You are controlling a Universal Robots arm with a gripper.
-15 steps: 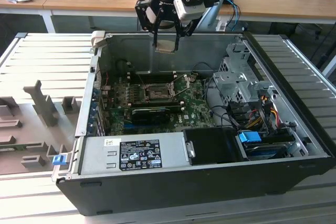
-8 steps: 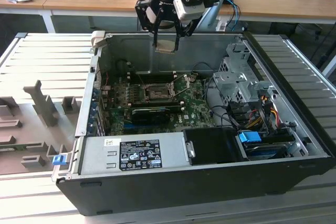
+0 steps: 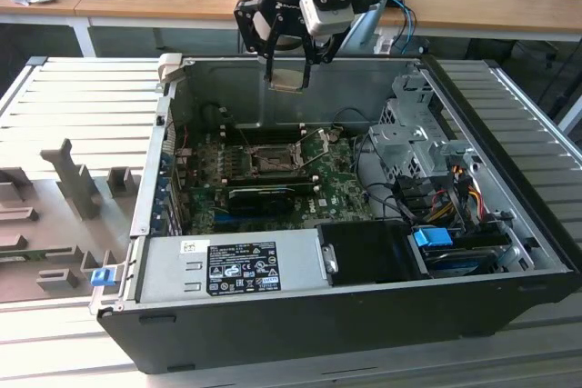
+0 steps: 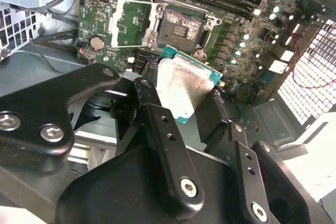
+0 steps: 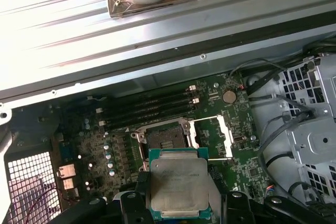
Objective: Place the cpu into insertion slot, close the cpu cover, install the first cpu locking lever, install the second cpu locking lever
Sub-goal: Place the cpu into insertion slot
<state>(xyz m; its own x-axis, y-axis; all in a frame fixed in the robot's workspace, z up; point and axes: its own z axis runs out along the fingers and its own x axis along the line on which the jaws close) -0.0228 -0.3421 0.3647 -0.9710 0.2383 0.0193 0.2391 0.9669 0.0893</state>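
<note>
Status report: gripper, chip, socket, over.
Gripper shut on small silvery-beige square cpu, above black case. Dark-centred silver-rimmed insertion slot empty, silver cpu cover open. Nothing between.

surface: ribbed grey bench (image 3: 82,88) | on it: open computer case (image 3: 364,324), grey fixture blocks (image 3: 75,184)

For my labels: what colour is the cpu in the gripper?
Silvery-beige face, teal-green rim on the cpu; first wrist view shows it best.

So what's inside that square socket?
Nothing: the insertion slot shows bare contacts, cpu cover swung open beside it. The cpu, held in the end effector, hides one rim edge in the first wrist view.
</note>
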